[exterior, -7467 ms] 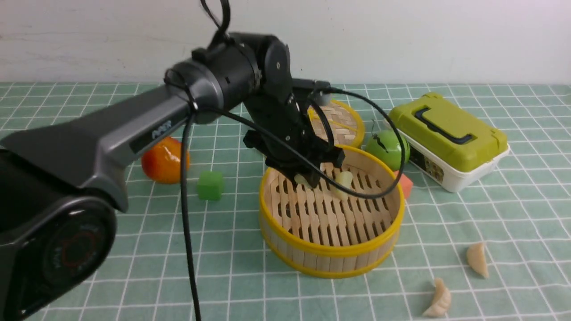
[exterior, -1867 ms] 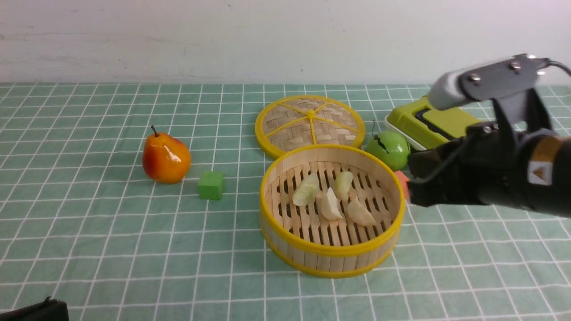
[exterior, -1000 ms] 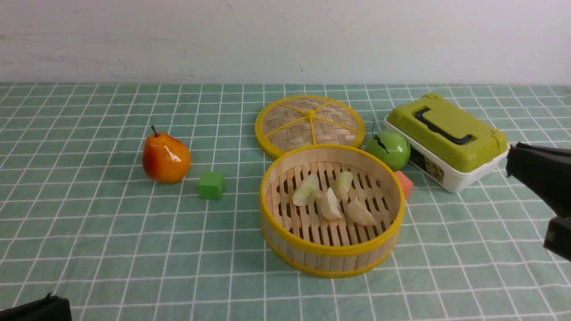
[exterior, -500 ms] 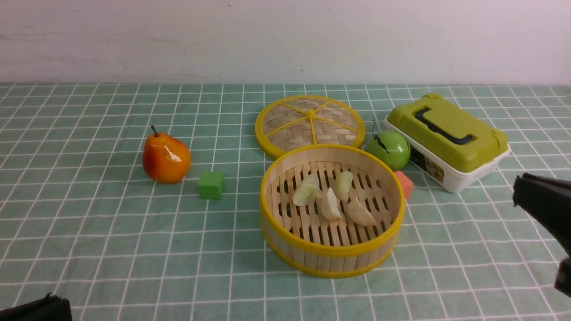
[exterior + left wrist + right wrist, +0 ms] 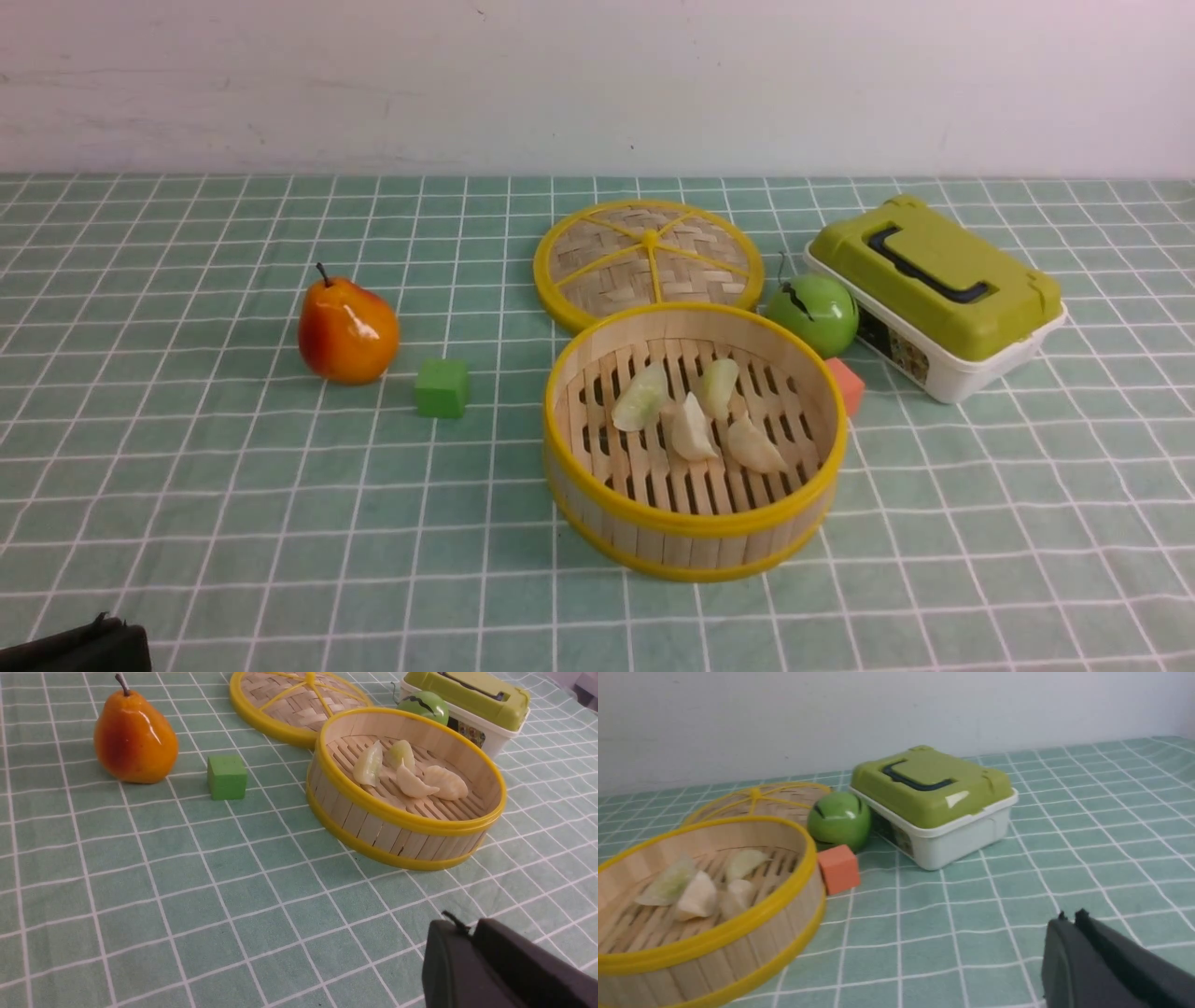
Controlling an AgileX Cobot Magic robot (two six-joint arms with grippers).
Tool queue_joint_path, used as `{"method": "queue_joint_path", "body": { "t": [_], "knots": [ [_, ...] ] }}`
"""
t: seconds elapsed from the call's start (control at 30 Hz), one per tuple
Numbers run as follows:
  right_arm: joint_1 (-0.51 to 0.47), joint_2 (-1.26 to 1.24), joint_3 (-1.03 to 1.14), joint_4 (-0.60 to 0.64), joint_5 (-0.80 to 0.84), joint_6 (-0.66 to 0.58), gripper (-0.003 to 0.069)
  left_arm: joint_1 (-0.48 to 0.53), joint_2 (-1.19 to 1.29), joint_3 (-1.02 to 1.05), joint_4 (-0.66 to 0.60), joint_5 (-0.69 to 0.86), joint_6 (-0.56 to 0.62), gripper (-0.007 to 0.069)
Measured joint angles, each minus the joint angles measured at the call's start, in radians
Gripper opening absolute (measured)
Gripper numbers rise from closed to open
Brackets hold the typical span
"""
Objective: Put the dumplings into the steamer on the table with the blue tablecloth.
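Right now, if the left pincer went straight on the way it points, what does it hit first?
Probably the gridded cloth ahead of the left pincer; height and tilt are hard to judge, so contact point unclear.

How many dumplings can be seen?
4. All lie inside the steamer: two greenish ones toward its far side, two paler ones nearer the middle and to the right. None looks hidden.
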Motion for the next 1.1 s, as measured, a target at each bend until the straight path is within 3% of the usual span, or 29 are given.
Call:
{"method": "queue_joint_path", "body": {
  "t": [0.33, 1.1],
  "knots": [
    [-0.018, -0.047, 0.006, -0.015, 0.254, 0.000, -0.0008, 0.000, 0.000, 0.000, 0.000, -0.001, -0.001, 0.0059],
    [-0.018, -0.047, 0.002, -0.018, 0.271, 0.000, 0.0010, 0.000, 0.000, 0.000, 0.000, -0.001, -0.002, 0.0082]
  ]
}}
